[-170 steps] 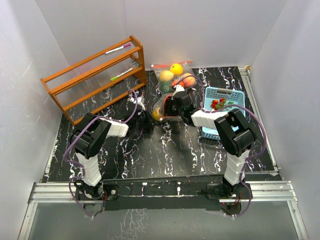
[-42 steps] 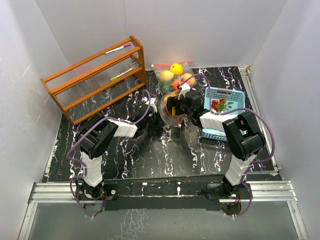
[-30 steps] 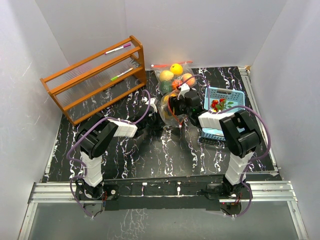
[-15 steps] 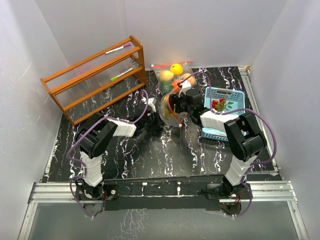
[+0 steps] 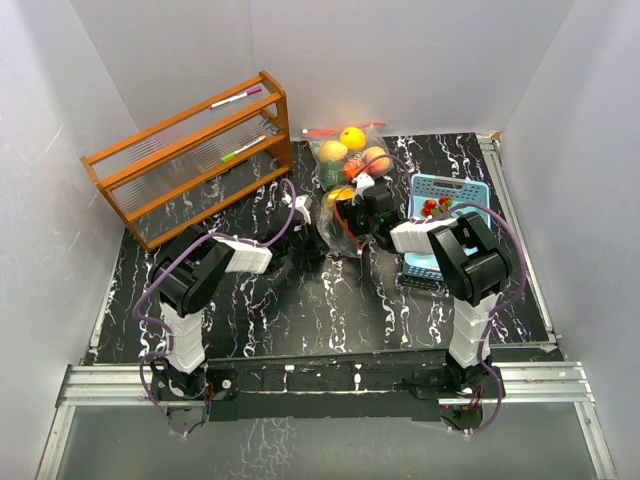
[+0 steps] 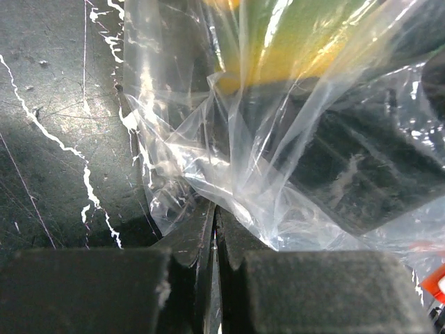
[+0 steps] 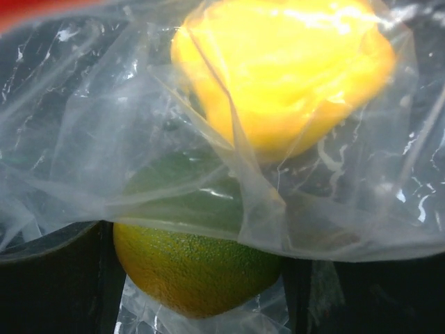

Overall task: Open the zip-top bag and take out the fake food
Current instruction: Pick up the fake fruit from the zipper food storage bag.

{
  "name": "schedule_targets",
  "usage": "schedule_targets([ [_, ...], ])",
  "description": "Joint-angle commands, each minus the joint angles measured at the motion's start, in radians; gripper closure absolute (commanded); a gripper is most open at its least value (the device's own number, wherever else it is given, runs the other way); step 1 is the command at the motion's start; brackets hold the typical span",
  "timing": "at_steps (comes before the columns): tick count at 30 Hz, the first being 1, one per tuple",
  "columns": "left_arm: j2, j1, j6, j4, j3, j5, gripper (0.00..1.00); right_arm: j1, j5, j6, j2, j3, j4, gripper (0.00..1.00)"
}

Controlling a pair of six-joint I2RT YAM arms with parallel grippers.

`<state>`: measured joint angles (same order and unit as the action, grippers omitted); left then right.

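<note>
The clear zip-top bag [image 5: 347, 165] lies at the back centre, with yellow [image 5: 352, 137], yellow-green [image 5: 333, 151] and peach [image 5: 376, 160] fake food in it. My left gripper [image 5: 312, 222] is at the left edge of a second, nearer bag. In the left wrist view it [image 6: 214, 212] is shut on a fold of the bag film [image 6: 208, 174]. My right gripper [image 5: 346, 212] is at the nearer bag's right side. In the right wrist view it [image 7: 198, 278] is shut on an orange-green fruit [image 7: 195, 268], with bag film and a yellow fruit [image 7: 278, 62] above it.
A blue basket [image 5: 440, 183] with red pieces [image 5: 435, 207] stands right of the bag, under the right forearm. An orange wooden rack [image 5: 190, 155] with marker pens [image 5: 235, 98] stands at the back left. White walls enclose the table.
My left gripper has moved right to the nearer bag's left edge and stays there. My right gripper has shifted slightly to the right with the nearer bag.
</note>
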<state>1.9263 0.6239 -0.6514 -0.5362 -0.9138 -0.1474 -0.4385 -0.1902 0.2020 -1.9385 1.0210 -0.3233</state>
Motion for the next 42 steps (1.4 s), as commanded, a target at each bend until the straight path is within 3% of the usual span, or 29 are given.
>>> schedule_targets([
  [1,-0.038,-0.007,-0.004,0.015,0.016,-0.014,1.00,-0.003,0.011,-0.006,0.052,0.023,-0.025,0.44],
  [10,0.004,-0.082,-0.110,-0.076,0.048,-0.121,1.00,-0.003,0.055,-0.028,0.250,0.026,0.094,0.45],
  [29,-0.002,-0.146,-0.144,-0.076,0.038,-0.137,1.00,0.023,0.085,-0.075,0.559,0.044,0.348,0.44],
  [36,0.005,-0.151,-0.154,-0.087,0.032,-0.147,1.00,0.087,0.140,-0.092,0.628,0.044,0.394,0.44],
  [42,0.005,-0.150,-0.156,-0.099,0.035,-0.154,1.00,0.222,0.149,0.017,0.635,0.012,0.397,0.43],
])
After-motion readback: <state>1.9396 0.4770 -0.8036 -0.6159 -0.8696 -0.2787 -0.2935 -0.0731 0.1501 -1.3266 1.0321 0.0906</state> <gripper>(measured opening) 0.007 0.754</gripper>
